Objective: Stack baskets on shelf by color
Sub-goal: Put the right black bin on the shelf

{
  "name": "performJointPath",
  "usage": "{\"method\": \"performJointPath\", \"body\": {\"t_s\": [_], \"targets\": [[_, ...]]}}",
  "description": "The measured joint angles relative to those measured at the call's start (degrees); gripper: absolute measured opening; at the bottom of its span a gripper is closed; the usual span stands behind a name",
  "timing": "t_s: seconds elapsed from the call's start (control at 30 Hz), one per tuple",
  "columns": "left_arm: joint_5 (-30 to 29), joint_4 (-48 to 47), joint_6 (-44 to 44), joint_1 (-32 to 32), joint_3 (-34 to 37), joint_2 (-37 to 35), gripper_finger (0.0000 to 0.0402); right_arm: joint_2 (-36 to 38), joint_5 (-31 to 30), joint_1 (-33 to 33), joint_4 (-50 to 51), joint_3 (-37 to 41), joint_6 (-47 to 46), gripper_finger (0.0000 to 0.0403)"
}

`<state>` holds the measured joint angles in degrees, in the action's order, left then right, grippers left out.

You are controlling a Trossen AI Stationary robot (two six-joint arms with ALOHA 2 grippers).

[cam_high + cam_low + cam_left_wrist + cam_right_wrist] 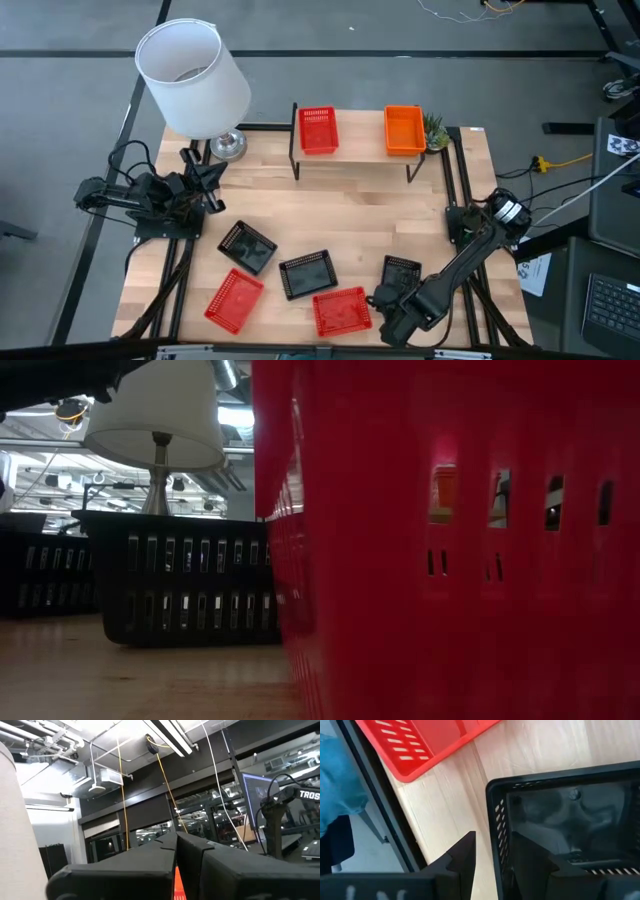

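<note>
On the shelf (355,158) at the far side stand a red basket (316,130) and an orange basket (404,130). Three black baskets (247,246) (307,274) (400,272) and two red ones (234,299) (341,311) lie on the table's near half. My right gripper (492,840) (388,300) points down, open, over the right-hand black basket (570,820). One finger is outside its end wall (496,820) and one inside, and neither touches it. My left gripper (175,847) is shut and empty at the table's left edge (205,182), pointing upward.
A lamp with a white shade (195,78) stands at the far left corner and a small plant (435,130) by the shelf's right end. The near red basket (420,745) lies close beside my right gripper, near the table's front edge (405,835). It fills the right part of the low view (450,540).
</note>
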<state>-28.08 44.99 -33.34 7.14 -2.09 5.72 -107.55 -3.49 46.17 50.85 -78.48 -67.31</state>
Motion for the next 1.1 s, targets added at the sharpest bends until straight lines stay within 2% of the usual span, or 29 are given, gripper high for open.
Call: {"method": "performJointPath", "body": {"t_s": [0.4,0.5,0.6,0.63,0.83,0.9,1.0,1.1], "targets": [[0.0,-0.1,0.0,0.0,0.0,0.0,0.0000,-4.0,0.6,0.0,0.5,0.0,-0.5,0.0116],[0.0,-0.1,0.0,0.0,0.0,0.0,0.0000,-4.0,2.2,0.0,0.6,-0.2,-0.1,0.0086],[0.0,-0.1,0.0,0.0,0.0,0.0,0.0000,-4.0,3.1,0.0,2.6,-1.7,1.7,0.0022],[0.0,-0.2,0.1,0.0,0.0,0.0,0.0000,-4.0,3.2,0.0,3.6,-2.5,2.4,0.0013],[0.0,-0.9,0.3,0.0,0.0,0.0,0.0000,-4.0,3.1,-0.2,18.7,-12.1,3.4,0.0006],[0.0,-0.9,0.3,0.0,0.0,0.0,0.0000,-4.0,1.5,-0.2,24.9,-17.1,3.4,0.0005],[0.0,-0.9,0.3,0.0,0.0,0.0,0.0000,-4.0,-4.1,-0.2,32.1,-25.5,4.2,0.0004],[0.0,-0.9,1.1,0.0,0.0,0.0,0.0000,-4.0,-15.3,-0.2,36.9,-33.9,8.8,0.0004]]}}
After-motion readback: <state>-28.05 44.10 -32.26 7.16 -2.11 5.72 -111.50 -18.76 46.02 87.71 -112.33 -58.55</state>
